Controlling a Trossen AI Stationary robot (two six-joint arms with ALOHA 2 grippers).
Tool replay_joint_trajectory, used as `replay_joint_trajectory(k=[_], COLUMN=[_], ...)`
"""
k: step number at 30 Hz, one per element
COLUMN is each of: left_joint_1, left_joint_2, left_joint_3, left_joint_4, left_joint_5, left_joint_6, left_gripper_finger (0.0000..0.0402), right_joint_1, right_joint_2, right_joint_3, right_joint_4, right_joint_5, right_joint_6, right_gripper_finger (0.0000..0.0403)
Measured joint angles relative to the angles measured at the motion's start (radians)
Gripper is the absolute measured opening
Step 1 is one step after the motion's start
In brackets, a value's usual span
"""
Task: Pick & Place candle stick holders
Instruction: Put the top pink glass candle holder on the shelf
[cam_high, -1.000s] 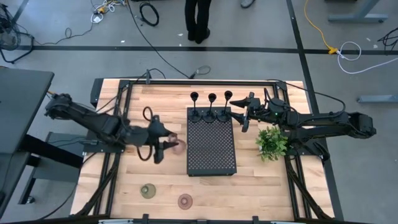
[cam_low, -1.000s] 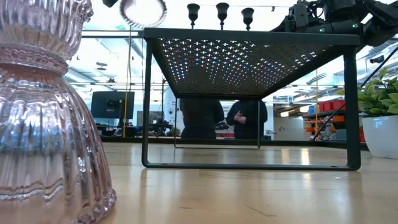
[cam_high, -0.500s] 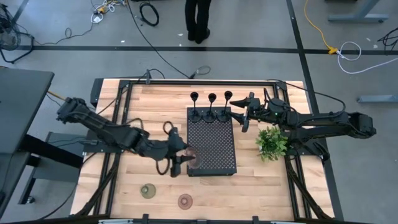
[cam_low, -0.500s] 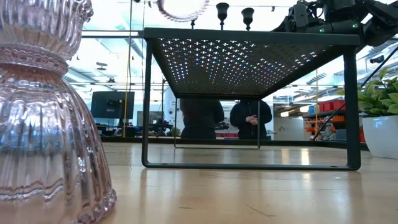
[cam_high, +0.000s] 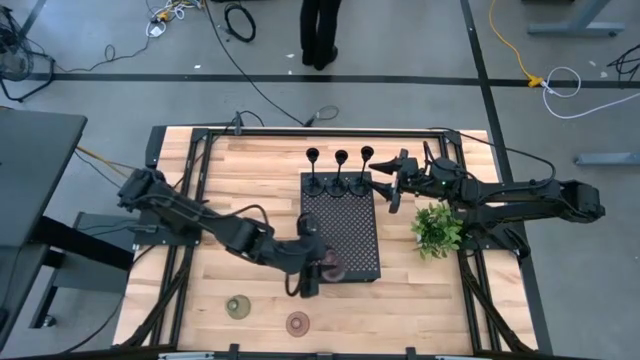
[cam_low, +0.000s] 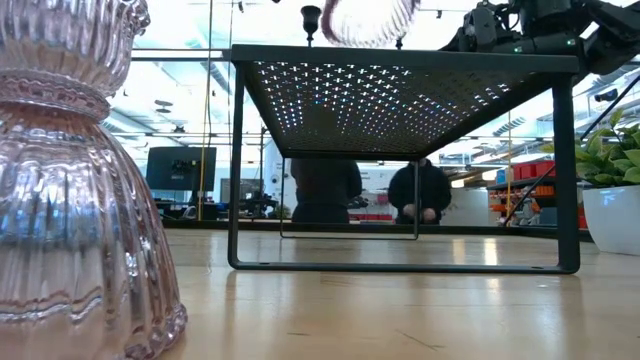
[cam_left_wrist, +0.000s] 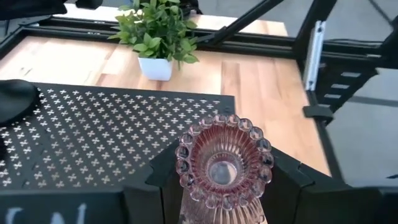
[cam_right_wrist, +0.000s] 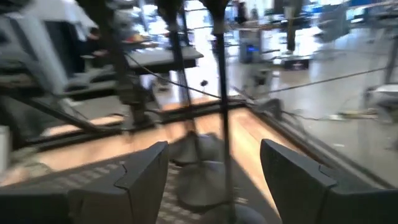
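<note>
Carried rightward since a second ago, the pink holder (cam_left_wrist: 224, 163) now hangs over the near left corner of the black tray (cam_high: 345, 240), clamped in the left claw (cam_high: 315, 270). Nearer the table's (cam_high: 250, 170) front edge sit the olive holder (cam_high: 238, 306) and the second pink holder (cam_high: 298, 322). Farther back, three black holders (cam_high: 340, 158) stand along the tray's far edge, with the right claw (cam_high: 392, 188), fingers apart, beside them near the plant (cam_high: 436, 228).
</note>
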Motion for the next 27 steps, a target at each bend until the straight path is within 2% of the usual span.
replay_joint_trajectory(k=[7, 10, 15, 21, 24, 27], left_joint_1=[0.034, 0.051, 0.077, 0.088, 0.087, 0.086], left_joint_2=[0.014, 0.015, 0.015, 0.015, 0.015, 0.015], left_joint_3=[0.041, 0.043, 0.044, 0.044, 0.044, 0.044], left_joint_4=[-0.037, -0.04, -0.039, -0.02, -0.01, 0.007], left_joint_5=[-0.033, -0.036, -0.036, -0.036, -0.036, -0.035], left_joint_6=[0.041, 0.049, 0.058, 0.082, 0.088, 0.101], left_gripper_finger=[0.0163, 0.0163, 0.0163, 0.0163, 0.0163, 0.0163], right_joint_1=[0.042, 0.099, 0.226, 0.38, 0.436, 0.471], right_joint_2=[0.0, 0.0, 0.0, 0.033, 0.089, 0.158], right_joint_3=[0.0, 0.0, 0.0, 0.0, 0.0, 0.005], right_joint_4=[0.05, 0.063, 0.063, 0.069, 0.135, 0.217], right_joint_5=[-0.305, -0.335, -0.261, -0.027, 0.082, 0.14], right_joint_6=[0.07, 0.092, 0.1, 0.099, 0.103, 0.104], right_gripper_finger=[0.0256, 0.0256, 0.0256, 0.0256, 0.0256, 0.0256])
